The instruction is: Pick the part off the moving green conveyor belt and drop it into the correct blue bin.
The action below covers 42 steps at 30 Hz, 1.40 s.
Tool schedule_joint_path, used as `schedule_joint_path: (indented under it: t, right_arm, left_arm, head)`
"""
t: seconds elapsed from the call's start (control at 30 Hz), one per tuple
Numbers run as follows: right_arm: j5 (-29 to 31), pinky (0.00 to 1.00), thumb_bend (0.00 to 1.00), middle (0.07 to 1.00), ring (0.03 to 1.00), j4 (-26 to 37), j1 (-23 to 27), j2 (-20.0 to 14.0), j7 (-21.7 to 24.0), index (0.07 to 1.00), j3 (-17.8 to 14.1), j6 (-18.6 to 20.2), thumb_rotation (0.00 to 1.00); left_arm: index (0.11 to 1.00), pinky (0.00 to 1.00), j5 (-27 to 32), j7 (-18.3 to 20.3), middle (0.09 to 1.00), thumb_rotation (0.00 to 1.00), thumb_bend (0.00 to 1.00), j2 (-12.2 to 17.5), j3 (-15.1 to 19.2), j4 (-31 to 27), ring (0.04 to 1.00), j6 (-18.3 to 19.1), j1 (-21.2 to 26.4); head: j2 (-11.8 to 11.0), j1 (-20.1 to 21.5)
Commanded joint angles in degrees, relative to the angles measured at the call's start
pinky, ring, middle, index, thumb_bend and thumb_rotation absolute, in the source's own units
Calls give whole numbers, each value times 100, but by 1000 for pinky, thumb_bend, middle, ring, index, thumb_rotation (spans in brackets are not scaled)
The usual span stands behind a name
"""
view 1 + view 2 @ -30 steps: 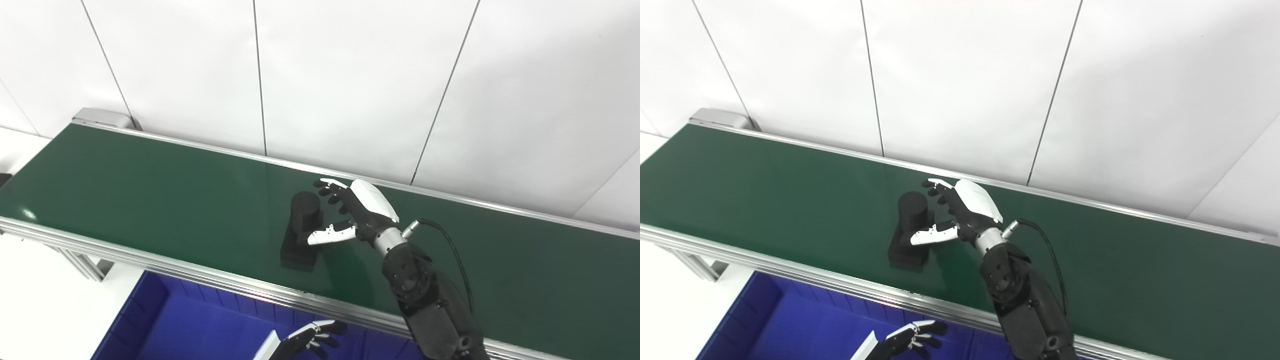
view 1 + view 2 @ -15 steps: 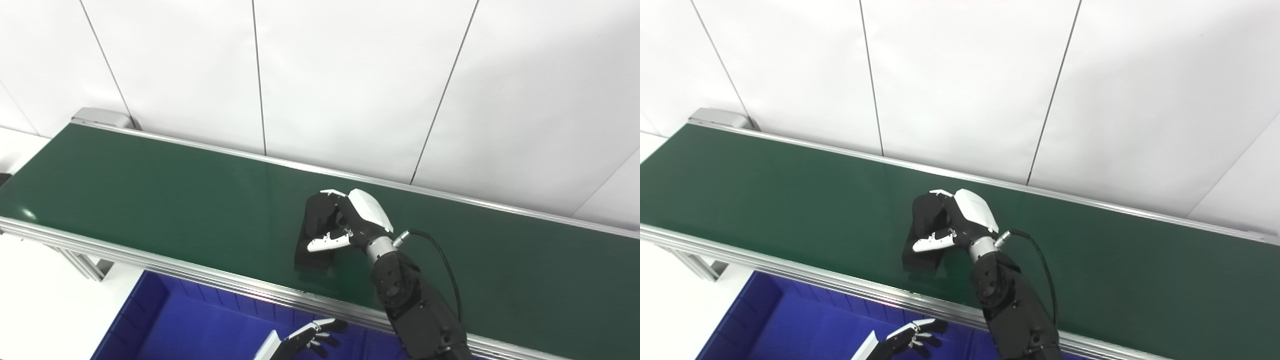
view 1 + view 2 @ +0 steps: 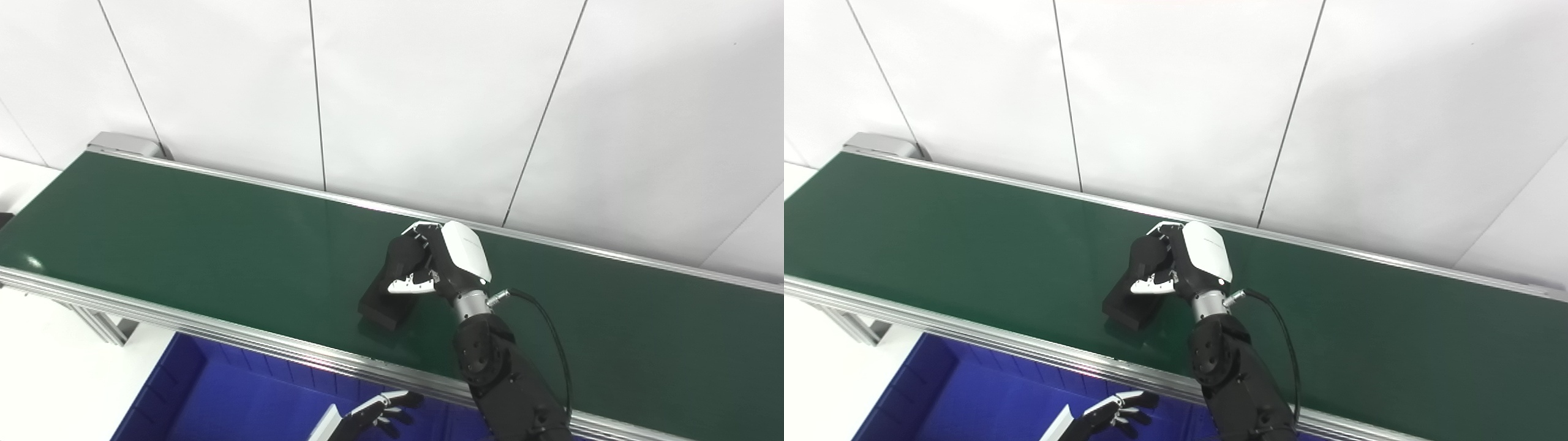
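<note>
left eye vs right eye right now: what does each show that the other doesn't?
Only the left eye view: a small dark object at the far left picture edge, beside the conveyor belt; too little shows to name it.

Only the right eye view: nothing distinct; the scene just sits shifted left in the frame.

Both: the right hand shut on the black part, tilted with its block end low over the green belt; the left hand open above the blue bin; the white panelled wall.

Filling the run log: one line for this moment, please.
right hand: shut on black part, tilted on green belt | left hand: open over blue bin
</note>
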<state>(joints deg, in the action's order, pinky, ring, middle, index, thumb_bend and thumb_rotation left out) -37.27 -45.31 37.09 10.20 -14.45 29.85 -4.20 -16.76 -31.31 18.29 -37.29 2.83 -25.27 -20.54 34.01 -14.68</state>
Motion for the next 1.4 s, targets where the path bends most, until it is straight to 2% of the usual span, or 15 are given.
schedule_joint_path:
  t: [0.0,0.1,0.17,0.23,0.27,0.37,0.43,0.63,0.67,0.73,0.8,0.93,1.1,1.13,1.37]
  right_arm:
    - [38,304,510,412,371,330,154,107,-192,530,-53,-316,0]
    - [87,288,517,474,348,655,44,25,-165,496,-119,-305,0]
    - [112,263,519,478,319,888,-62,-27,-184,492,-174,-313,0]
    - [110,275,519,480,333,1191,-197,-99,-156,492,-225,-272,0]
    - [101,284,514,449,348,1298,-243,-122,-138,511,-240,-248,0]
    - [74,314,512,432,390,2138,-605,-308,156,531,-303,94,0]
    - [106,318,511,432,396,2444,-742,-358,316,535,-349,213,0]
    - [381,357,511,441,424,3639,-1448,-668,874,536,-541,329,0]
    - [386,357,511,441,425,3860,-1593,-754,941,535,-563,339,0]
    - [326,333,512,439,408,4162,-1810,-874,1021,533,-600,355,0]
    - [414,330,513,445,409,4459,-2085,-993,1113,533,-665,321,0]
    - [434,335,512,439,405,4954,-2574,-1280,1273,537,-731,251,0]
    - [851,348,512,452,420,5616,-3201,-1581,1658,535,-903,330,0]
    - [884,348,513,454,421,5751,-3320,-1638,1715,533,-938,348,0]
    - [978,324,511,436,398,6228,-3978,-2013,2013,535,-1154,302,0]
  left_arm:
    - [804,592,4,8,800,257,1000,78,25,-101,712,-165,-1]
    - [807,586,39,71,803,257,1000,84,93,-132,713,-165,-38]
    - [807,581,47,82,805,251,1000,87,126,-160,714,-165,-53]
    - [805,572,30,62,805,248,1000,89,170,-187,715,-165,-78]
    - [807,571,28,64,809,246,1000,93,187,-200,715,-165,-90]
    - [818,583,0,126,819,257,1000,124,255,-258,723,-165,-112]
    - [827,600,0,160,826,259,1000,141,282,-286,732,-164,-116]
    - [860,632,198,524,866,269,961,175,452,-447,773,-163,-145]
    - [862,634,245,613,868,272,957,176,499,-497,775,-162,-161]
    - [878,650,317,753,893,273,923,157,578,-563,796,-161,-190]
    - [885,659,369,897,903,271,903,144,672,-665,809,-163,-228]
    - [892,678,354,1092,913,252,882,113,829,-829,833,-163,-281]
    - [893,683,466,1442,911,240,878,24,1031,-989,837,-163,-344]
    - [894,689,514,1535,911,237,876,-1,1077,-1023,838,-162,-360]
    - [901,701,561,2009,907,256,883,-221,1407,-1118,849,-153,-383]
  head:
    - [-9,6]
    - [16,87]
    - [55,149]
    - [145,261]
    - [145,261]
    - [270,450]
    - [284,483]
    - [588,747]
    - [741,842]
    - [741,842]
    - [943,955]
    - [1116,1016]
    - [1302,1019]
    - [1408,1029]
    - [1634,1072]
